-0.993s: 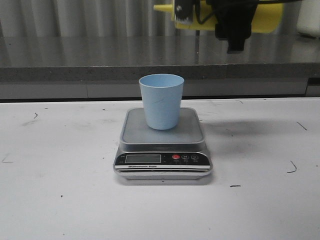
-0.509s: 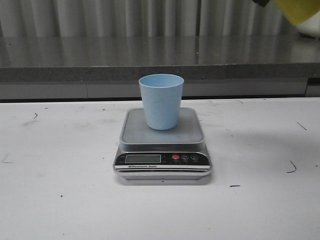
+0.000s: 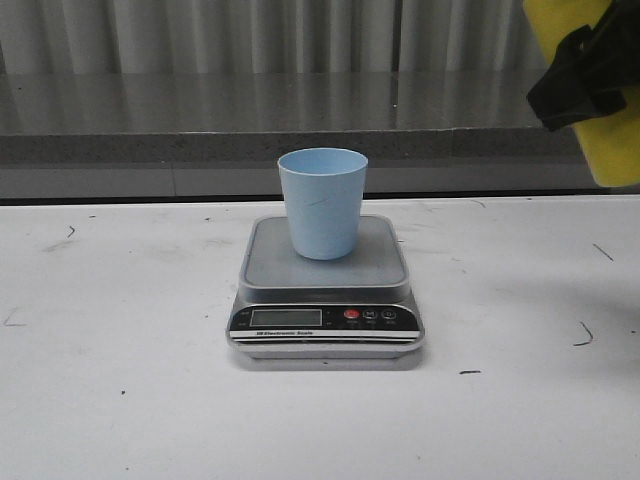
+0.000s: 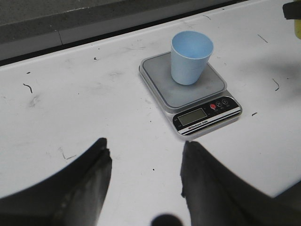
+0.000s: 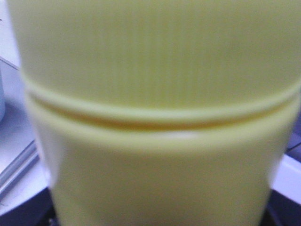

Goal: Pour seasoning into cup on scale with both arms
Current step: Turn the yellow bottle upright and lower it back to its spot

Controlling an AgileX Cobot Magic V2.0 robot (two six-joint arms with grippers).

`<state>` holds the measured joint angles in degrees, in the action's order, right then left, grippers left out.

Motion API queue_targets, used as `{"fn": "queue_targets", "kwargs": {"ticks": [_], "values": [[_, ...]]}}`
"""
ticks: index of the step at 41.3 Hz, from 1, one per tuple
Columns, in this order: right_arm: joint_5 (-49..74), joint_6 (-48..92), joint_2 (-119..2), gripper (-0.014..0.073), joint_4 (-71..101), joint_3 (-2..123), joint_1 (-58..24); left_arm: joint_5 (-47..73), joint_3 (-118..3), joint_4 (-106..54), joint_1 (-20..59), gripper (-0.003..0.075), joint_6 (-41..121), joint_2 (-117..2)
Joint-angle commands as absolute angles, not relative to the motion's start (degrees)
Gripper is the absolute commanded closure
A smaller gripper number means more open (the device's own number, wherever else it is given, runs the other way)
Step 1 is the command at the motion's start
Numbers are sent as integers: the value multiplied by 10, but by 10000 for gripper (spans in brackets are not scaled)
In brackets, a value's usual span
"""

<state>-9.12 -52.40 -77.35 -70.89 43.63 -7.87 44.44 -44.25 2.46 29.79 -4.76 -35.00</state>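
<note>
The blue cup (image 3: 322, 202) stands upright on the steel platform of the scale (image 3: 327, 285) at the table's middle. At about two o'clock from it, the right gripper (image 3: 588, 70) is clamped around the yellow bottle (image 3: 592, 95), held in the air well apart from the cup. The left gripper (image 4: 143, 176) hangs over bare table (image 3: 120, 400) with its fingers spread and nothing between them.

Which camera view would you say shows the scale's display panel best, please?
The front view: the scale faces the camera squarely, its LCD, red button and black panel level and unobstructed. The left wrist view shows the scale whole but turned at an angle and smaller. In the right wrist view the yellow bottle hides it almost entirely.
</note>
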Motion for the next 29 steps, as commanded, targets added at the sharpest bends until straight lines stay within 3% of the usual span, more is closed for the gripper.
{"fn": "queue_targets", "kwargs": {"ticks": [1, 18, 29], "values": [[-172, -527, -773, 326, -682, 451, -41, 406, -458, 22, 298, 374, -54, -350], [-392, -234, -895, 326, -366, 450, -1, 406, -458, 22, 298, 374, -54, -350], [-570, -129, -999, 326, -298, 450, -1, 406, -458, 22, 298, 374, -54, -350]]}}
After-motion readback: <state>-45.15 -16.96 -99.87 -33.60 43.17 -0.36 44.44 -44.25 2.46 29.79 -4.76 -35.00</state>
